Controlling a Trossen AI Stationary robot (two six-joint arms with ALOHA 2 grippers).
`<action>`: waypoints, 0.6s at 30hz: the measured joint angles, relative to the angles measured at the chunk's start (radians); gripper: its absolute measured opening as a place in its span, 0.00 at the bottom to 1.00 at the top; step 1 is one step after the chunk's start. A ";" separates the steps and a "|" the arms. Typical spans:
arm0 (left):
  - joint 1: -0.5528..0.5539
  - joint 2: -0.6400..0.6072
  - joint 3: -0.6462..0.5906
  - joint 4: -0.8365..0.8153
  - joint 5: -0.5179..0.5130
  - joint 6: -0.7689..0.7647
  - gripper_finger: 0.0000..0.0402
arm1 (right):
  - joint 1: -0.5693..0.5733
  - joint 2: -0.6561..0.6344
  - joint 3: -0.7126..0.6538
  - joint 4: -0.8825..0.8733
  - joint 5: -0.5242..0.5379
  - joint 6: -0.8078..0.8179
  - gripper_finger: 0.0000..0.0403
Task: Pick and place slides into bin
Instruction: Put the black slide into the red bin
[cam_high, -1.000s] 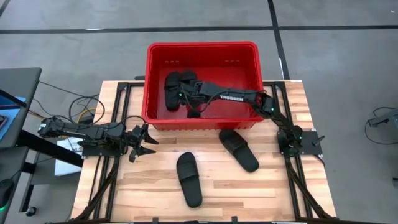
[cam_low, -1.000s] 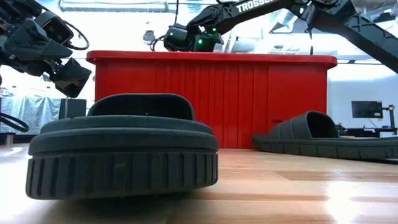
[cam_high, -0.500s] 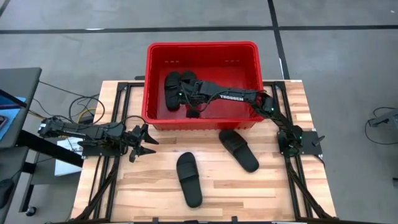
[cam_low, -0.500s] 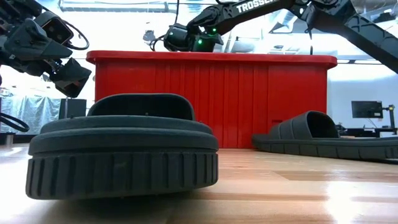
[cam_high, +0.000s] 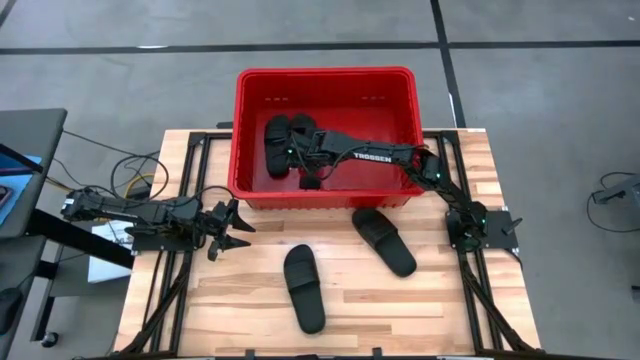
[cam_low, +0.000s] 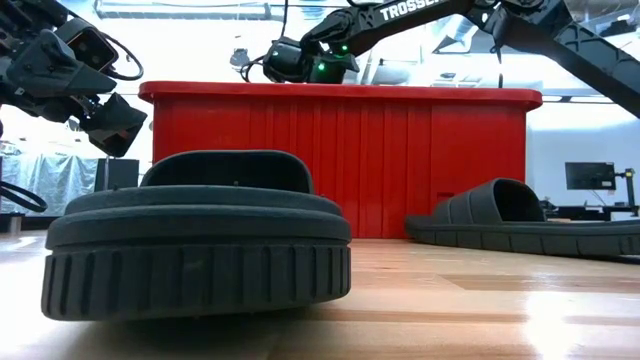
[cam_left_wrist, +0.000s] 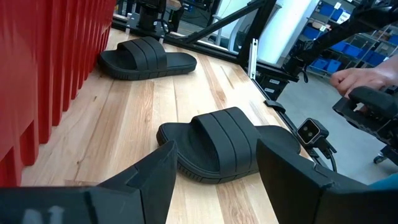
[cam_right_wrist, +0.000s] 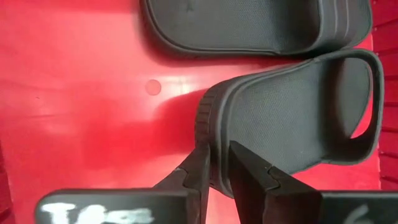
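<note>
The red bin stands at the table's far middle. Two black slides lie in its left part: one flat on the floor, one in my right gripper, which reaches into the bin and is shut on it. Two more slides lie flat on their soles on the table: one near the front middle, one just in front of the bin. My left gripper is open and empty at the table's left, and points toward the front slide. My right gripper pinches the sole's rim at the slide's heel end, away from the strap, between its two fingers. One finger is on the footbed side and one on the outer side. The fingers come from above into the bin. The slide lies tilted beside the other slide.
The bin's right half holds nothing but my right arm. The bin's ribbed wall stands close beside my left gripper. A person's hand holds a device beyond the table's edge. Bare wood shows at the table's front right.
</note>
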 joint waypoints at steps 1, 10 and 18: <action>0.000 0.000 0.000 0.000 0.000 0.000 0.52 | 0.000 0.000 0.000 0.000 0.000 0.000 0.12; 0.000 0.000 0.000 0.000 0.000 0.000 0.52 | 0.000 0.000 0.000 -0.001 0.000 0.000 0.18; 0.000 0.000 0.000 0.000 0.000 0.000 0.52 | 0.003 -0.001 0.000 -0.009 0.000 0.000 0.29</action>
